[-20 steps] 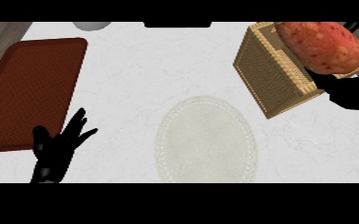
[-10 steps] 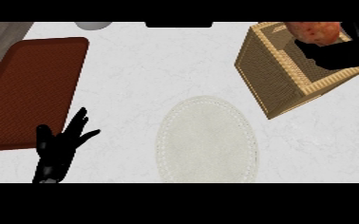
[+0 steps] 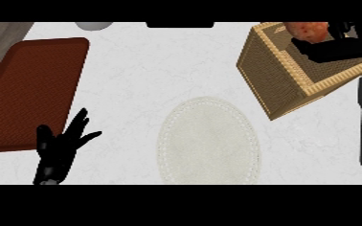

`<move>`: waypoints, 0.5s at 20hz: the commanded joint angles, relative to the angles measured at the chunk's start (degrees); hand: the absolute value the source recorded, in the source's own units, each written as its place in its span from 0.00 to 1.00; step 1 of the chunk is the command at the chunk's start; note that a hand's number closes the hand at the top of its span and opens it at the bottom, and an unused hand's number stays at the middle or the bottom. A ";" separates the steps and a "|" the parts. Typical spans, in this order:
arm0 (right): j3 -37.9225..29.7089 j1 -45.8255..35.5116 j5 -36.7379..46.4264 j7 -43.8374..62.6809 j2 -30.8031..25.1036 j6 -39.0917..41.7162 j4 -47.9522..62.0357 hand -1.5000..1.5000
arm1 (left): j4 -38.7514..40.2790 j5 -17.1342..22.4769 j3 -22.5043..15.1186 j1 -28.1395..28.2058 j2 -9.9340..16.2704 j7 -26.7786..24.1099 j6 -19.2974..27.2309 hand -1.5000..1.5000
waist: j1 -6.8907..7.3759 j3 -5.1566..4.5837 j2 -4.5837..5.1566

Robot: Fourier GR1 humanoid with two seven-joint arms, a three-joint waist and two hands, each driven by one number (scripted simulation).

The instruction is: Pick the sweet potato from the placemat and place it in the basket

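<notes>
- my right hand is over the open top of the basket, at the view's upper right, and the potato sits against it, its reddish end showing on the far, left side of my dark fingers.
- i judge my fingers to be curled round the potato; most of it is hidden by the hand and cut by the view's top edge, so i cannot tell how much of it my fingers cover.
- the potato is already above or within the basket's rim, not outside the woven wall. whether it touches the basket floor i cannot tell.
- the relation that matters: the potato lies straight over the basket's inside, with nothing between. its long axis seems to run across the view, left to right, roughly along the far rim.
- so the coming move, as i judge it, is only to let go downward; no sideways travel looks needed.
- the risk i see is the far rim: the potato sits close to the far corner, so it could catch an edge.
- the pale oval placemat at lower centre carries nothing.
- my left hand rests open at lower left, fingers up, beside the brown board, well apart from the basket.
</notes>
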 commanded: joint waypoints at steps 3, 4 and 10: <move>0.59 0.40 10.40 -4.60 -6.86 -3.84 8.40 1.00 | 2.27 -0.92 -1.56 -0.58 -0.31 4.30 -0.30 0.50 | 0.03 -0.66 0.72; 3.16 4.67 12.11 -9.16 -5.99 -3.57 8.00 1.00 | 4.42 -0.12 -0.34 0.82 0.62 1.40 -2.10 0.50 | -0.10 -0.68 0.74; 0.93 0.89 11.99 -19.25 -11.77 -2.43 17.59 0.00 | 0.12 0.80 1.20 5.33 2.42 1.61 -3.46 0.50 | 0.61 -0.63 0.54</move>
